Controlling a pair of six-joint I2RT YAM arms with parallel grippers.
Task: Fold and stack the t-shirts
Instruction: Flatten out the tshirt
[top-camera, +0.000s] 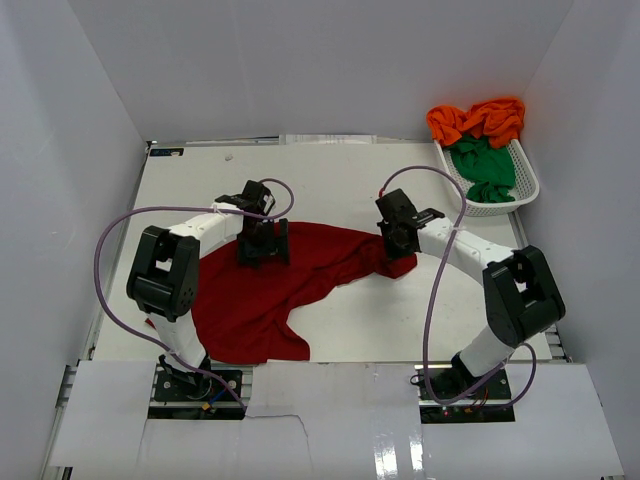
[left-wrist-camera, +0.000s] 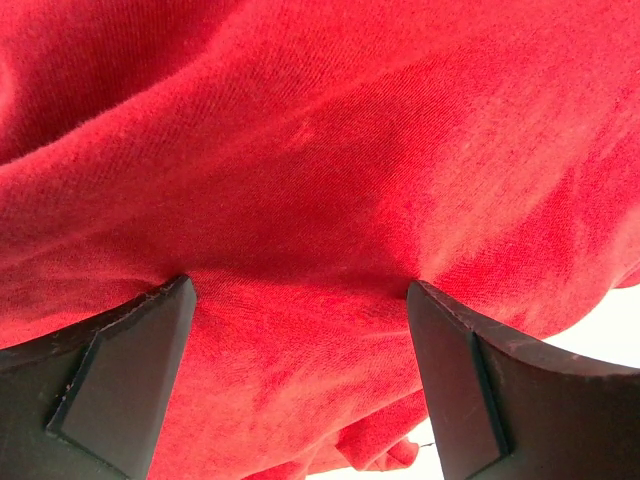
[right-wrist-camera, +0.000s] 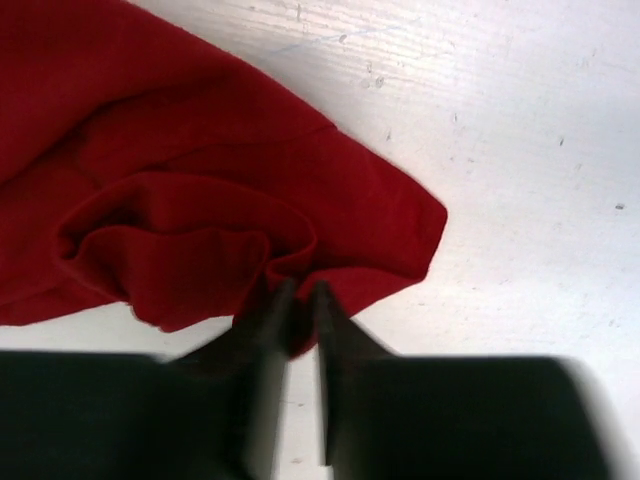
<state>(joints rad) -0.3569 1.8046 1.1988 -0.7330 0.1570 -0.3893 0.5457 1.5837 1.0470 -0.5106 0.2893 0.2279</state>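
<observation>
A dark red t-shirt (top-camera: 265, 295) lies crumpled across the middle of the white table. My left gripper (top-camera: 263, 243) stands open over the shirt's far edge, its fingertips (left-wrist-camera: 175, 300) pressing down into the red cloth (left-wrist-camera: 320, 150), which fills the gap between them. My right gripper (top-camera: 399, 243) is at the shirt's right end. In the right wrist view that gripper (right-wrist-camera: 303, 292) is shut on a bunched fold at the red fabric's (right-wrist-camera: 200, 180) edge. Orange t-shirts (top-camera: 480, 120) and a green t-shirt (top-camera: 485, 165) lie in the basket.
A white lattice basket (top-camera: 527, 180) stands at the back right corner of the table (top-camera: 340, 170). White walls close in the table on three sides. The arm bases are bolted at the near edge.
</observation>
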